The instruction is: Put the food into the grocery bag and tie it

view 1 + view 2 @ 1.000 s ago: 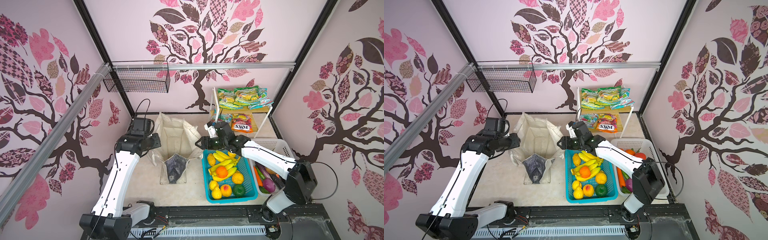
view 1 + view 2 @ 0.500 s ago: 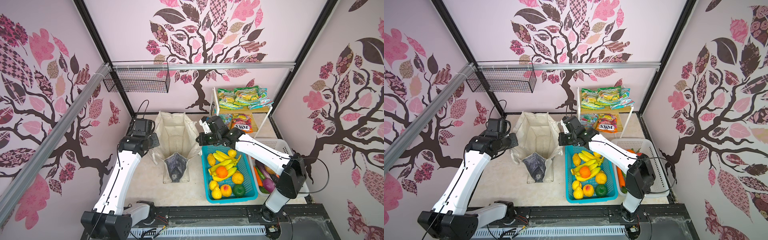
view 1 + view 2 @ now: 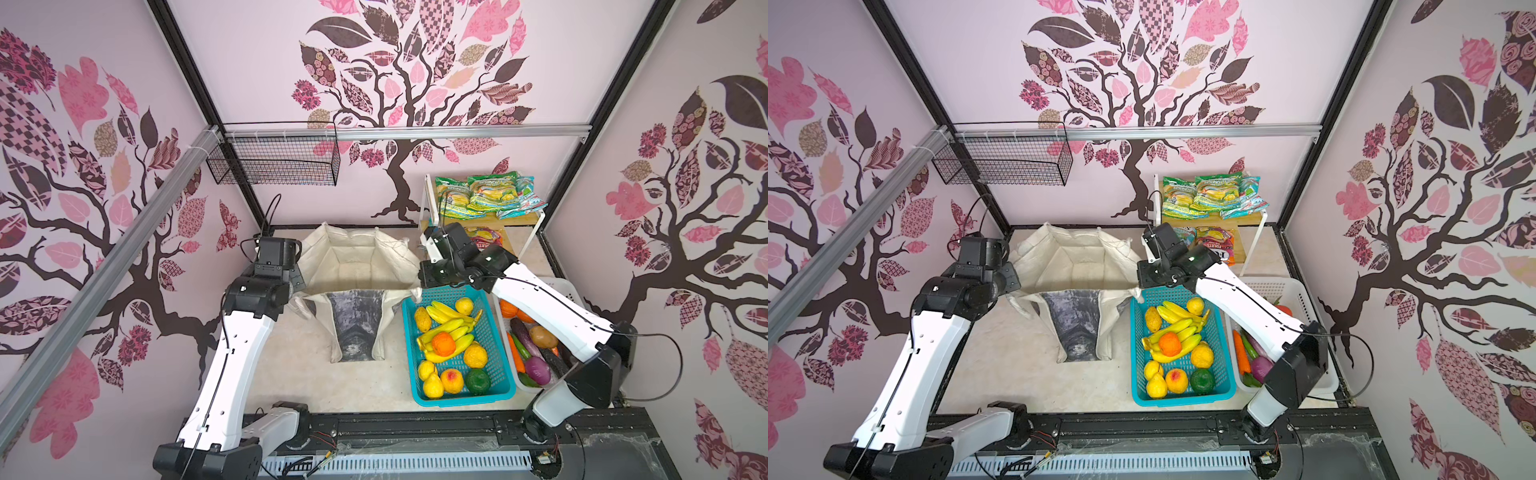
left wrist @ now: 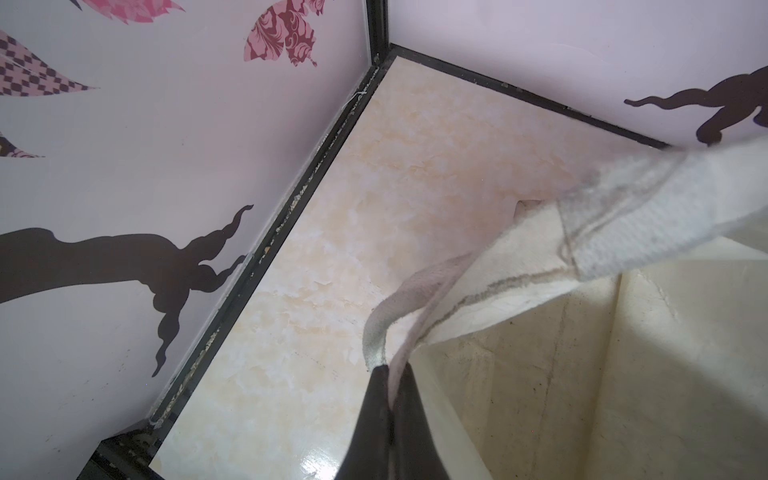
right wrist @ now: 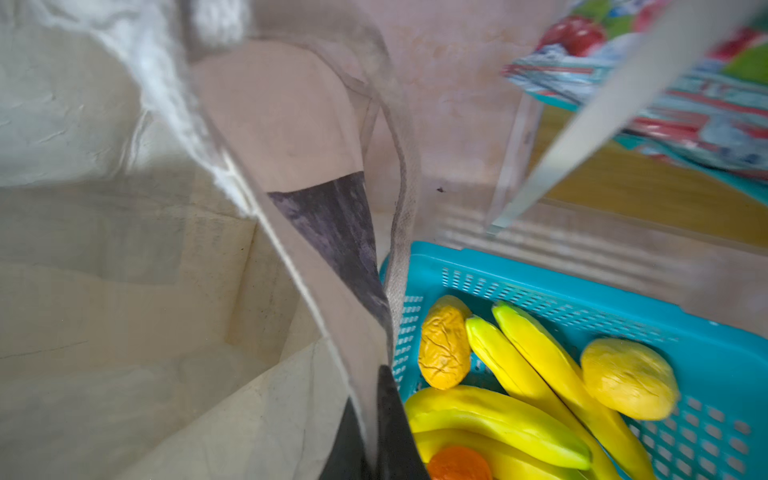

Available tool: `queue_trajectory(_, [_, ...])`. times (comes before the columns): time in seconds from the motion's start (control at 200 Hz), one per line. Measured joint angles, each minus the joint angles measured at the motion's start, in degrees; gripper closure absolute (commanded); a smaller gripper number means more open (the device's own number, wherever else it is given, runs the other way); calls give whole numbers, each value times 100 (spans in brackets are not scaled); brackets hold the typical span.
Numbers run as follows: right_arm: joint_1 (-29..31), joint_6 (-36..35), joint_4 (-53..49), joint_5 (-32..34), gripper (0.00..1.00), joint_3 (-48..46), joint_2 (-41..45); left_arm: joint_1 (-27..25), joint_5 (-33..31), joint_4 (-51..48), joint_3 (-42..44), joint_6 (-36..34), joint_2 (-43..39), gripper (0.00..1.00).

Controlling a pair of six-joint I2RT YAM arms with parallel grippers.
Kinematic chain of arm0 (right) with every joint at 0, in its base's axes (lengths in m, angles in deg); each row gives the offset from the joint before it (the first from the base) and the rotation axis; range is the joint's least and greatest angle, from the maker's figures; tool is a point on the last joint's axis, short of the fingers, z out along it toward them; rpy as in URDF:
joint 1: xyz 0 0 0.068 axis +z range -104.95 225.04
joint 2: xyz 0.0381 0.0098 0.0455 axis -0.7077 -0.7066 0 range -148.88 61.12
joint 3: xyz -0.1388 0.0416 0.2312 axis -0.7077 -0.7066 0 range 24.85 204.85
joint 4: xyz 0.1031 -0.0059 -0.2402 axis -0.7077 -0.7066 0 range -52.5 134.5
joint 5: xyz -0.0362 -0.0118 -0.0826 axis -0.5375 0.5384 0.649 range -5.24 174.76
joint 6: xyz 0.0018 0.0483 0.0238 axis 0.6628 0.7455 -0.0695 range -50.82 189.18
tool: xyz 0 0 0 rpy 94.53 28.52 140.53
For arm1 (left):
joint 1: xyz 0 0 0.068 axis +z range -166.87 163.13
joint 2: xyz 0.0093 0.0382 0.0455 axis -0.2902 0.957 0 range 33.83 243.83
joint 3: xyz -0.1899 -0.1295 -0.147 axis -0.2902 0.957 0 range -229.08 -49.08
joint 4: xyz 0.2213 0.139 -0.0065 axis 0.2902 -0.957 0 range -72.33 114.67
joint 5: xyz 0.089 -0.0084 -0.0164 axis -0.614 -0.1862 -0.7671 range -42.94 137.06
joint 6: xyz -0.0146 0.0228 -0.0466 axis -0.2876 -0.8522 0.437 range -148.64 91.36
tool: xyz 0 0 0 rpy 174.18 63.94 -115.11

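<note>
The grocery bag (image 3: 357, 266) (image 3: 1077, 266), off-white canvas with a dark grey marbled front panel, stands open at the middle and nothing shows inside it. My left gripper (image 3: 297, 283) (image 4: 390, 368) is shut on its left rim, at the strap. On the right rim my right gripper (image 3: 422, 282) (image 5: 372, 386) is shut on the bag's cloth wall. The food lies outside the bag. A banana bunch (image 3: 451, 328) (image 5: 540, 365) and an orange (image 3: 443, 344) lie in the teal basket (image 3: 457, 401). Snack packets (image 3: 490, 195) lie on the shelf.
The teal basket touches the bag's right side. A white basket (image 3: 561, 286) of toy vegetables, with a brown round one (image 3: 543, 336), sits under my right arm. A black wire basket (image 3: 274, 162) hangs on the back rail. Walls close in on the left, back and right.
Both grippers have shut on the bag's rim, one on each side, and moved apart. The bag's mouth is now stretched wider than a second ago.
</note>
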Motion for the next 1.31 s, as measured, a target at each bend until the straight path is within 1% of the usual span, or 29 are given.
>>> queue_trajectory(0.135, [-118,-17,-72,-70,100,-83,234,13,365,188,114,11,-94,100])
queue_trajectory(0.28, [-98,20,57,-219,100,-496,326,76,1047,699,885,-76,-507,100])
queue_trajectory(0.37, [44,61,114,-208,100,-695,321,79,1456,905,1235,-192,-802,100])
queue_trajectory(0.46, [232,81,170,-179,100,-695,304,92,1742,1106,1432,-247,-927,100])
queue_trajectory(0.545, [398,96,219,-146,94,-614,247,103,1976,1307,1604,-282,-935,100])
queue_trajectory(0.63, [496,116,323,-149,91,-581,155,103,2184,1484,1779,-291,-938,100])
queue_trajectory(0.695, [501,144,415,-149,82,-603,122,103,2302,1552,1836,-291,-938,100])
queue_trajectory(0.745, [496,138,487,-149,69,-625,122,103,2367,1587,1845,-291,-946,100])
queue_trajectory(0.855, [490,199,743,-146,43,-656,140,103,2503,1646,1849,-291,-970,100])
queue_trajectory(0.985, [485,262,1119,-153,24,-953,313,103,2664,1720,1891,-291,-1021,100])
queue_trajectory(1.07, [485,409,1311,-153,15,-1338,621,103,2732,1766,1908,-289,-1071,100])
queue_trajectory(1.1, [485,424,1353,-146,9,-1453,745,103,2793,1788,1908,-289,-1080,100])
queue_trajectory(1.11, [485,422,1366,-149,4,-1484,776,103,2815,1794,1908,-289,-1080,100])
queue_trajectory(1.12, [485,391,1373,-144,1,-1519,828,103,2815,1799,1908,-289,-1080,100])
queue_trajectory(1.17, [485,474,1390,-107,0,-1659,1056,103,2894,1827,1908,-284,-1071,100])
queue_trajectory(1.305, [463,402,1443,79,0,-1705,1565,103,2914,1829,1908,-273,-1062,100])
